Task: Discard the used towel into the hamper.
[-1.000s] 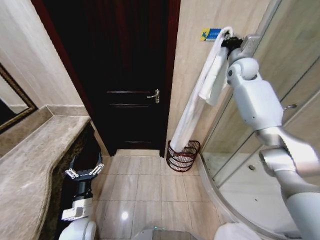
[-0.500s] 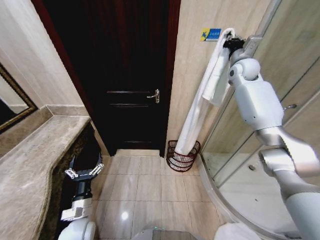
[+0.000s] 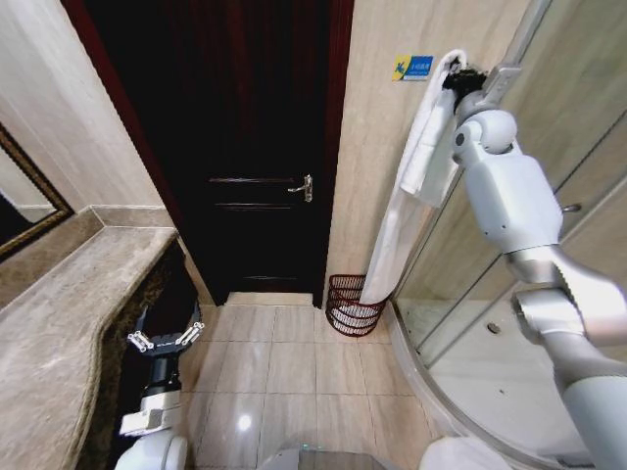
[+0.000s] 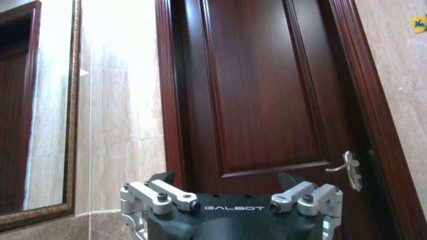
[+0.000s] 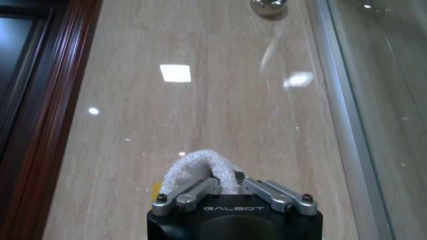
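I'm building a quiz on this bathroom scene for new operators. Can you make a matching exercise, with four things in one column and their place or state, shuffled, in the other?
Things:
1. towel
2. hamper
3. left gripper
4. right gripper

Places or states:
A. on the floor tiles in the corner beside the door
B. raised high by the wall, shut on the cloth
C. hanging long, its lower end at the basket's mouth
D. low beside the stone counter, fingers open

Pairs: 1-C, 2-A, 3-D, 4-B
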Robot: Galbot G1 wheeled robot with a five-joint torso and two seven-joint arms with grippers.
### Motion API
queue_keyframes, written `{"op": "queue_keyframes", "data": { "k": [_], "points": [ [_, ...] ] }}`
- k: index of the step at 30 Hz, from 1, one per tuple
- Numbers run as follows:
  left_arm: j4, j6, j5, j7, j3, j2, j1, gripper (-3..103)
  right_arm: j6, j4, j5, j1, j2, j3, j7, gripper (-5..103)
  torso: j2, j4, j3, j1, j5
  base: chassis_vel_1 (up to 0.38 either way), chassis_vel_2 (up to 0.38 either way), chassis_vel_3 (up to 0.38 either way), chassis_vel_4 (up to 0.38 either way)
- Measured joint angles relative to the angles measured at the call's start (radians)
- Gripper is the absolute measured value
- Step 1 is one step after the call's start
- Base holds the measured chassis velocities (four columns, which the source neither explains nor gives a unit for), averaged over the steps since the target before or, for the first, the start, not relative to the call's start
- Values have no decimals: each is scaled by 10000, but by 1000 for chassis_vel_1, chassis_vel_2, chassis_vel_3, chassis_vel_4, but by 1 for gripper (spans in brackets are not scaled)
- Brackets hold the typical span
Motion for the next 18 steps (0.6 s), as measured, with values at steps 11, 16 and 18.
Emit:
{"op": "queue_keyframes", "data": {
  "k": [11, 16, 18],
  "points": [
    [-110, -147, 126, -17, -4, -199, 116, 100, 24, -59, 188, 199, -27, -146, -29, 2, -688, 1, -378, -314, 0, 0, 0, 0, 0],
    [-192, -179, 157, -17, -7, -204, 171, 100, 38, -126, 218, 267, -22, -241, -49, 2, -1003, 1, -546, -460, -1, 0, 0, 0, 0],
    [-248, -180, 157, -17, -22, -204, 194, 100, 48, -160, 222, 286, -14, -263, -56, 2, -1106, 1, -599, -506, 2, 0, 0, 0, 0]
  ]
}}
